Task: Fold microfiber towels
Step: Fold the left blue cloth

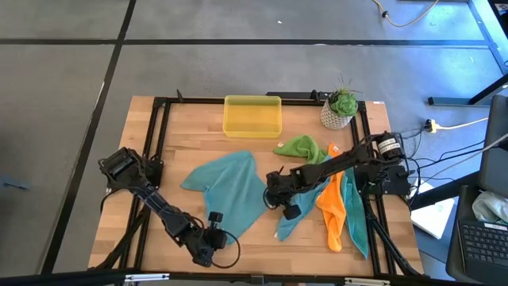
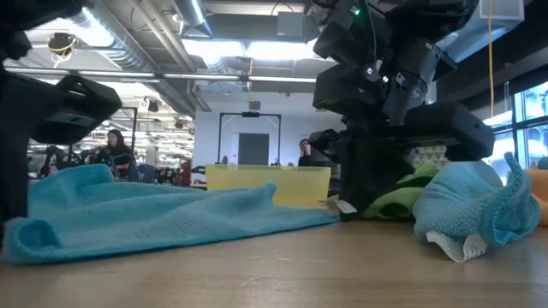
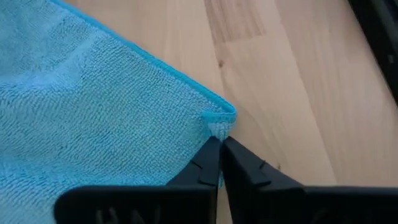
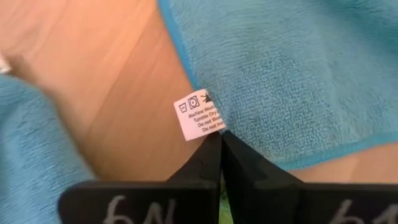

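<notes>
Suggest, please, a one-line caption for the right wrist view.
Right claw shut on a teal towel edge beside its white care label, above the wooden table.

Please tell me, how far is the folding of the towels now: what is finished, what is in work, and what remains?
Finished: nothing; no towel lies folded. In work: the left gripper is shut on a corner of the spread teal towel, and the right gripper is shut on its edge beside the white care label. Remaining: this towel, plus the green towel, the orange towel and two crumpled teal towels in a heap at the right.
</notes>
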